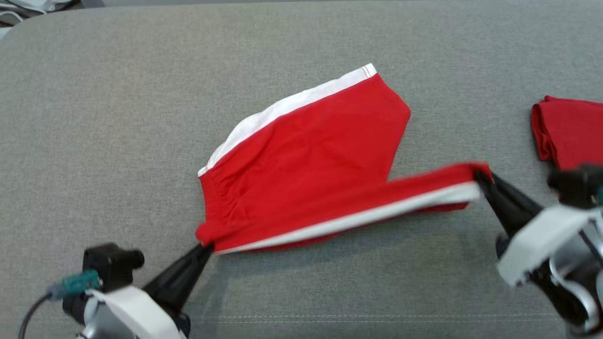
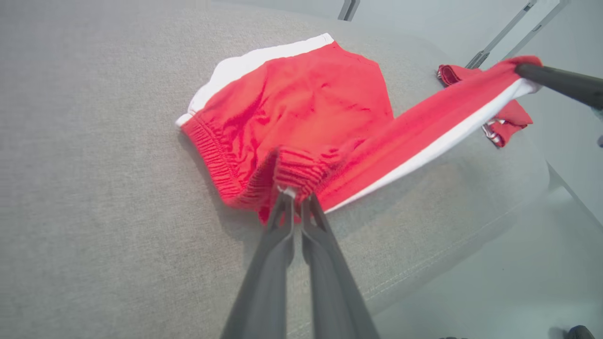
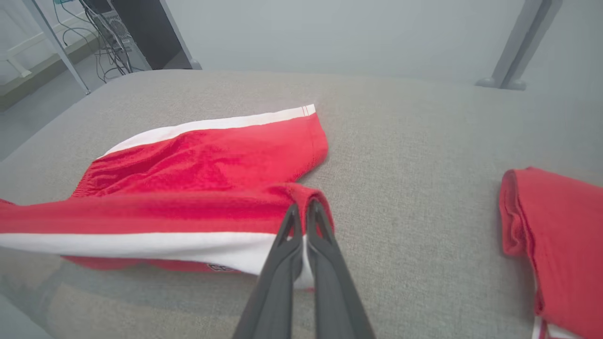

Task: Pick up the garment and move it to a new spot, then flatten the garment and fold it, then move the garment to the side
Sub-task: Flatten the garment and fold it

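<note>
Your shorts [image 1: 306,155] sit in the middle of the head view on the grey cushion [image 1: 94,141]. They are red with a white side stripe. The far half lies flat, while the near edge is stretched into a taut band raised off the cushion, with a shadow beneath it. At the lower left, the left gripper [image 1: 205,247] is clamped on the waistband corner. At the right, the right gripper [image 1: 480,178] is clamped on the other end of the band, where the picture is blurred.

The left wrist view gives you what the head view cannot. The gathered elastic of the waistband is bunched at the tips of the left gripper [image 2: 294,202], whose two fingers are pressed together on the cloth. One finger of the right gripper [image 2: 556,80] crosses the upper right as a dark bar.

The right wrist view sharpens the blurred end. The right gripper [image 3: 301,209] pinches the hem where red meets white, and a small dark print, too small to read, sits on the red cloth just below the stripe at lower centre.

A folded red garment [image 1: 570,136] lies apart at the right edge of the head view. The right wrist view shows you its rolled edge [image 3: 556,235]. That view also takes in cables [image 3: 108,28] at the upper left and a grey post [image 3: 523,42] at the upper right.
</note>
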Robot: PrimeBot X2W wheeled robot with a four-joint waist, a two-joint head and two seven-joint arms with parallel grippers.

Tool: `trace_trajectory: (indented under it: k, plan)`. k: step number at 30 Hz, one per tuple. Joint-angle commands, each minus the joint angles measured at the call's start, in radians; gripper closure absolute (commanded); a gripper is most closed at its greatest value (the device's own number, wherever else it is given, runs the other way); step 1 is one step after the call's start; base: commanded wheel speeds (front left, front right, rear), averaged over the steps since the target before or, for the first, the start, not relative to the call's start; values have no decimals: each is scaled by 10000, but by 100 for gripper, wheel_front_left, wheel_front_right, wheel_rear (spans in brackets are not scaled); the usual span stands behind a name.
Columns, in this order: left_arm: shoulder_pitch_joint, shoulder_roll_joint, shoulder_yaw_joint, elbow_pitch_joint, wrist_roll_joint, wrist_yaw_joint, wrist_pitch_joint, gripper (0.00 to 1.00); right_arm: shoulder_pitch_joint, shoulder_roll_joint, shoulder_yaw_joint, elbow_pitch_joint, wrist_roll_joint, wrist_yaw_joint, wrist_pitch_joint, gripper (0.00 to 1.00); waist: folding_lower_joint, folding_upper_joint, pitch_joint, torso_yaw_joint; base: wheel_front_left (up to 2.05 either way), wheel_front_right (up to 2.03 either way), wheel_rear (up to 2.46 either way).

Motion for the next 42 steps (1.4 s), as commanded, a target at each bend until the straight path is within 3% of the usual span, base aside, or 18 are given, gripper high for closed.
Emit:
trace_trajectory:
  k: [1, 12, 18, 22, 23, 24, 25, 32, 37, 42]
  plan:
    - [-788, 157, 492, -52, -66, -107, 28, 100, -870, -341, 355, 104, -8, -32, 84, 100, 0, -1, 178, 116, 0, 0, 0]
    - [-4294, -1036, -64, 2551, -692, -1098, -83, 100, -6568, -993, 2365, 4697, 778, -32, -425, 100, 0, -1, 1526, 1238, 0, 0, 0]
    - [-5716, -1579, -523, 4165, -800, -1354, -484, 100, -8126, -1182, 3304, 6650, 1064, -32, -1065, 100, 0, -1, 2031, 1757, 0, 0, 0]
    - [-6191, -1761, -803, 4833, -912, -1413, -664, 100, -8599, -1198, 3765, 7328, 1274, -32, -1445, 100, 0, -1, 2219, 1898, 0, 0, 0]
    - [-6330, -1814, -858, 5018, -949, -1425, -801, 100, -8720, -1188, 3886, 7535, 1360, -32, -1577, 93, 0, -1, 2255, 1921, 0, 0, 0]
    - [-6446, -1852, -919, 5181, -981, -1434, -927, 70, -8832, -1174, 3964, 7724, 1443, -32, -1759, 53, 0, -1, 2294, 1941, 0, 0, 0]
    - [-6547, -1879, -954, 5335, -986, -1439, -1096, 0, -8910, -1137, 4014, 7906, 1552, -32, -1956, 0, 0, -1, 2312, 1957, 0, 0, 0]
    - [-6689, -1782, -1108, 6019, -571, -1401, -2279, 0, -8897, -972, 4429, 8485, 1800, -32, -3800, 0, 0, -1, 2254, 1872, 0, 0, 0]
    - [-6144, -1633, -1020, 5705, 215, -540, -3209, 0, -8254, -982, 4366, 8417, 1562, -32, -5427, 0, 0, -1, 2050, 1699, 0, 0, 0]
    - [-5249, -1572, -992, 4890, 825, 541, -3736, 0, -7212, -862, 3472, 8251, 853, -32, -6643, 0, 0, -1, 1796, 1500, 0, 0, 0]
